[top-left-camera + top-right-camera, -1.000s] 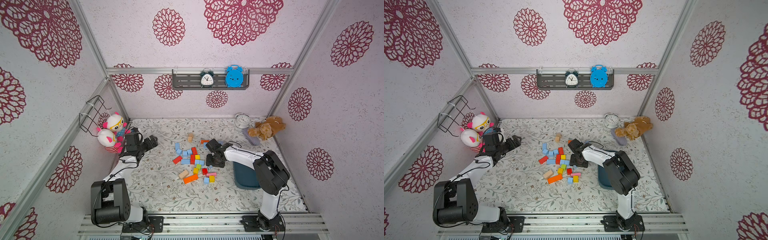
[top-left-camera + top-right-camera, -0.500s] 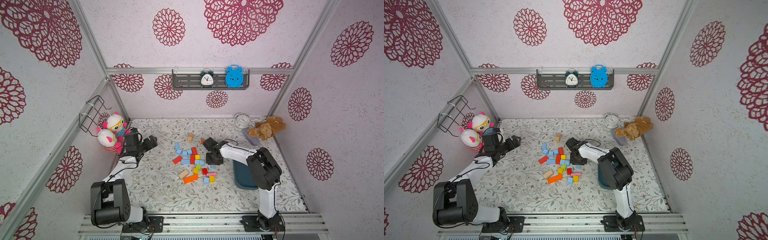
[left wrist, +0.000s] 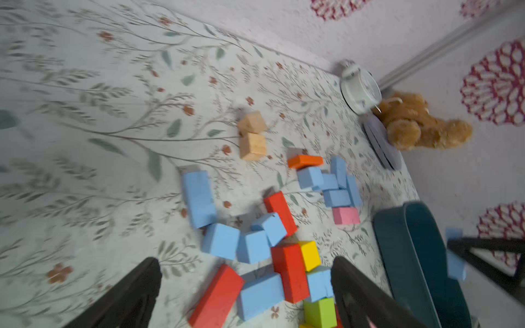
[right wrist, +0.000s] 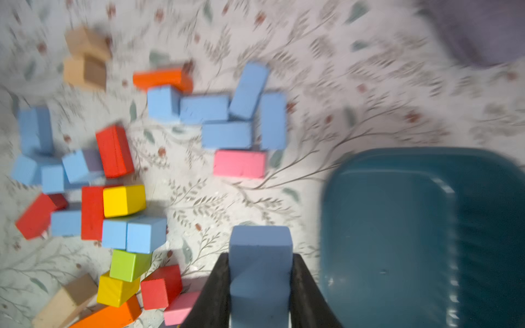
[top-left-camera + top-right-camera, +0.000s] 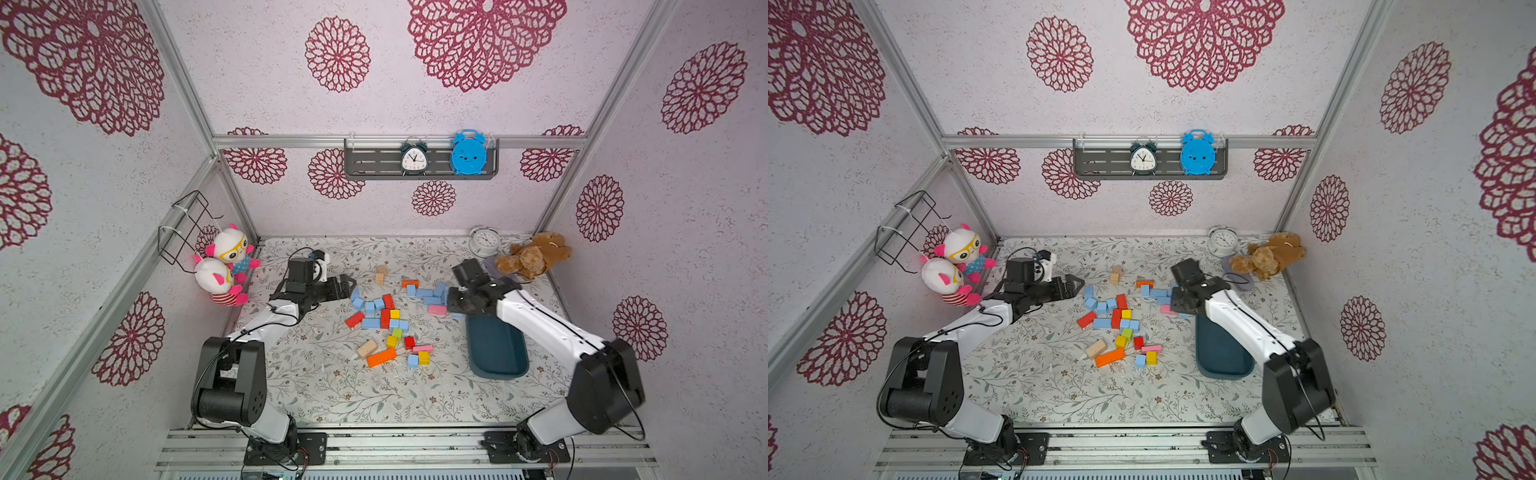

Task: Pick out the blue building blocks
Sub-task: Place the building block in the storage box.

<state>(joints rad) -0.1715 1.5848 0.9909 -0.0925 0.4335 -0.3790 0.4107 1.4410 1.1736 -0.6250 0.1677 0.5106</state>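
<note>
Both top views: blue building blocks [image 5: 371,323] are scattered on the table [image 5: 332,395]. Left wrist: left gripper [image 3: 245,262] is spread wide above them. Right wrist: one blue block [image 4: 260,241] is clamped by the right gripper [image 4: 260,255], beside the teal tub [image 4: 397,227].

Nothing is legible; numerals on the shelf clock [image 5: 413,160] are too small.

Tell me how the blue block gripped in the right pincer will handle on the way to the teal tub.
The blue block is likely rigid: its faces show no dent where the right pincer clamps it. Flat sides and square edges suggest it won't roll when dropped in the tub. Its matte surface probably resists slipping.
</note>
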